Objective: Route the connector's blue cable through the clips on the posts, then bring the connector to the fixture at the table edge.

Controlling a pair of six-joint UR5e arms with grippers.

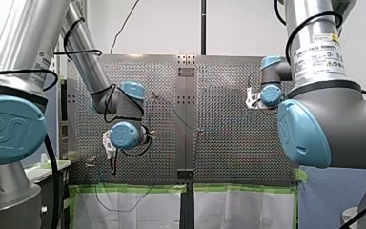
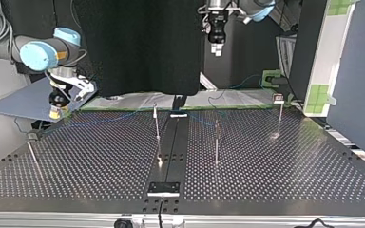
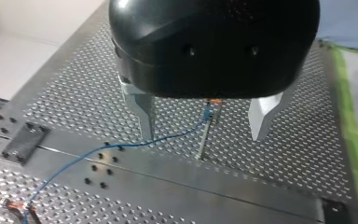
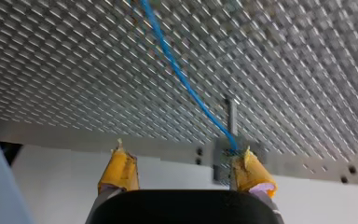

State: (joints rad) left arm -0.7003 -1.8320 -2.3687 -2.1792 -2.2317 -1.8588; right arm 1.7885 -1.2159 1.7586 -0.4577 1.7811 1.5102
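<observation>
A thin blue cable (image 3: 121, 145) runs across the perforated table (image 3: 74, 93) to a clip on top of a slim post (image 3: 205, 133). That post stands between the open metal fingers of my left gripper (image 3: 201, 138), which hangs above it. The cable leads on to a second clip (image 3: 18, 206). In the right wrist view the blue cable (image 4: 182, 74) passes a post (image 4: 233, 116) and ends at a small grey block (image 4: 223, 161) at the table edge. My right gripper (image 4: 183, 145) is open there, one yellow pad (image 4: 251, 172) beside the block. I cannot tell whether it touches.
Several thin posts (image 2: 157, 128) (image 2: 216, 142) (image 2: 279, 116) (image 2: 32, 153) stand on the table. A dark centre strip (image 2: 171, 142) ends in a black plate (image 2: 163, 188). Green-taped edging (image 1: 133, 189) borders the table's side below the arms. My right gripper (image 2: 54, 112) sits at the top view's left, my left gripper (image 2: 215, 47) high at the back.
</observation>
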